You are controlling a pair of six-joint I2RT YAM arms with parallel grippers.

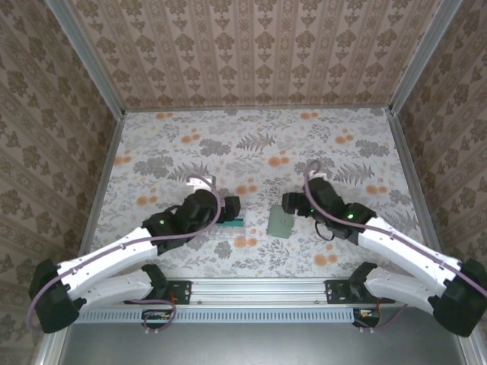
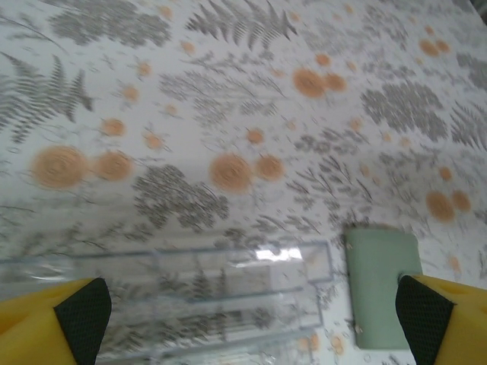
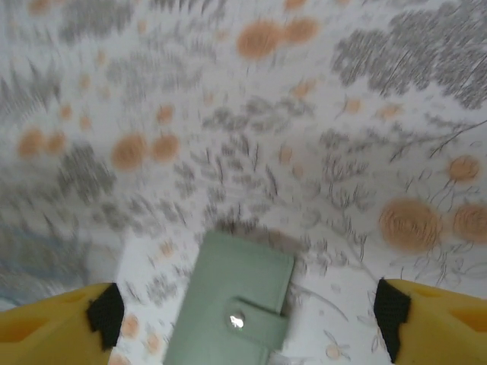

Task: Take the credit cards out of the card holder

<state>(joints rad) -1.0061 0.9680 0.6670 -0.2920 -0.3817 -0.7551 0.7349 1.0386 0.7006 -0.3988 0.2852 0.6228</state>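
Two hands flank the card holder (image 1: 280,222) in the top view. It lies flat on the counter (image 1: 251,144) between the arms, with the right hand (image 1: 291,203) at its far edge and the left hand (image 1: 227,207) over a clear tray (image 1: 228,232) just beside it. A dark teal strip (image 1: 232,223) by the tray is too small to identify.

From the left wrist, the left hand (image 2: 249,313) is spread wide and holds nothing. The tray (image 2: 190,293) sits between its fingers (image 2: 80,315), and the holder (image 2: 379,293) lies by the right one, its lower end just in view.

From the right wrist, the right hand (image 3: 247,315) stands wide, straddling the holder (image 3: 232,293) without touching it. The picture is blurred. The snap tab (image 3: 247,325) looks fastened, so any credit cards are hidden under the closed cover. The step appears to be getting hold of the holder. It would go best with the right hand pinning one panel flat, clear of the tab, leaving the left free to lift the flap.
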